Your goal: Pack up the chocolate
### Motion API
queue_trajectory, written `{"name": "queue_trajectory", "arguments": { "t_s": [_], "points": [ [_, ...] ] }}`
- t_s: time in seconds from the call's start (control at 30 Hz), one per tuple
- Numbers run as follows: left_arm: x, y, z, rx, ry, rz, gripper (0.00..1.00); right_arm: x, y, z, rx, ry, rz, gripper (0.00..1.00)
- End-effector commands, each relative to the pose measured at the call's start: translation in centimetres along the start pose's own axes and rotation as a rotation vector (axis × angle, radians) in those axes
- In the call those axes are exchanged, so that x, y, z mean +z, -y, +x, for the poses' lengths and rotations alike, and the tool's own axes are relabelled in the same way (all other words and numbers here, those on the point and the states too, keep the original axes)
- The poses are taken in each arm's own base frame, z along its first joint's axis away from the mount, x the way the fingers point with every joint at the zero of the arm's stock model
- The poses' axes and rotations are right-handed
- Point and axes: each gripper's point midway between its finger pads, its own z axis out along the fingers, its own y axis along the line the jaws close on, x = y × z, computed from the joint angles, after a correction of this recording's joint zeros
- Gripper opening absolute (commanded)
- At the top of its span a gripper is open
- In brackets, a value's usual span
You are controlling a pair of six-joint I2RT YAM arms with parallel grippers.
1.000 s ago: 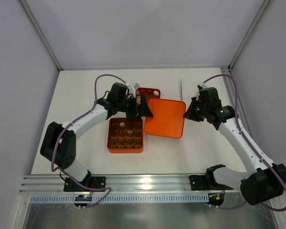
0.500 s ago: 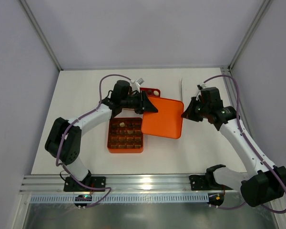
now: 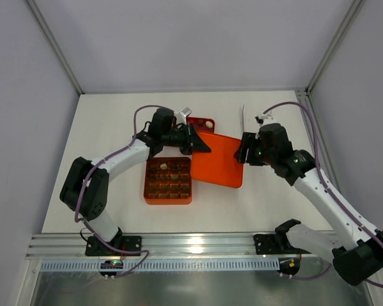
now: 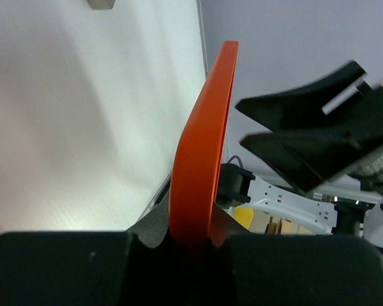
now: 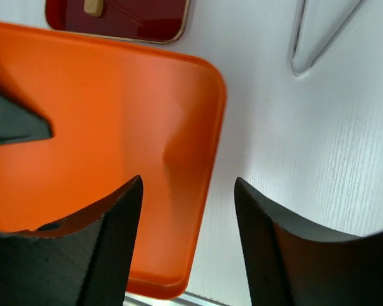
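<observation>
Pinching the orange lid (image 3: 218,162) at its far left corner, the left gripper (image 3: 196,144) is clamped on it, while the right gripper (image 3: 245,152) stands partly open astride the lid's right edge, gripping nothing. The chocolate (image 3: 163,166) sits in the far cells of the orange box (image 3: 168,191), just left of the lid and nearer the left arm; a loose piece (image 3: 208,125) lies in the dark red tray (image 3: 193,121) behind. Closing up probably means carrying the lid leftward over those cells.
</observation>
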Motion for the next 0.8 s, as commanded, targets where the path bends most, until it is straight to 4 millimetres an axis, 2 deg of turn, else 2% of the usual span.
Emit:
{"name": "queue_trajectory", "arguments": {
  "t_s": [0.0,0.07,0.1,0.17,0.2,0.27,0.3,0.4,0.43,0.53,0.77],
  "points": [
    [-1.6,1.3,-0.2,-0.095,0.002,-0.029,0.00,-3.3,-1.3,-2.8,-0.162,0.204,0.056,0.63],
    [-2.1,0.2,0.2,-0.182,-0.028,-0.069,0.00,-4.7,-3.1,-2.4,-0.230,0.241,0.008,0.64],
    [-2.3,0.0,0.2,-0.222,-0.030,-0.075,0.00,-5.2,-4.8,-1.1,-0.304,0.239,-0.035,0.64],
    [-2.6,-0.1,0.5,-0.263,-0.040,-0.080,0.00,-6.2,-5.5,-0.5,-0.372,0.276,-0.028,0.64],
    [-3.0,0.0,0.6,-0.284,-0.046,-0.079,0.00,-6.6,-6.9,1.1,-0.443,0.263,-0.073,0.64],
    [-3.3,0.0,1.0,-0.307,-0.057,-0.091,0.00,-7.1,-7.2,1.7,-0.498,0.278,-0.051,0.64],
    [-3.4,0.0,1.1,-0.319,-0.056,-0.095,0.00,-7.8,-8.8,3.1,-0.568,0.265,-0.103,0.64],
    [-3.6,-0.2,1.7,-0.357,-0.069,-0.099,0.00,-8.0,-9.4,4.2,-0.702,0.277,-0.046,0.64],
    [-3.7,-0.3,2.0,-0.370,-0.074,-0.100,0.00,-8.4,-10.2,5.1,-0.776,0.279,-0.059,0.64],
    [-4.0,-0.3,2.6,-0.390,-0.084,-0.103,0.00,-8.2,-10.7,5.8,-0.891,0.282,-0.002,0.65],
    [-5.2,-0.4,4.2,-0.398,-0.089,-0.114,0.00,-7.5,-11.5,5.7,-1.059,0.307,0.057,0.70]
  ]
}}
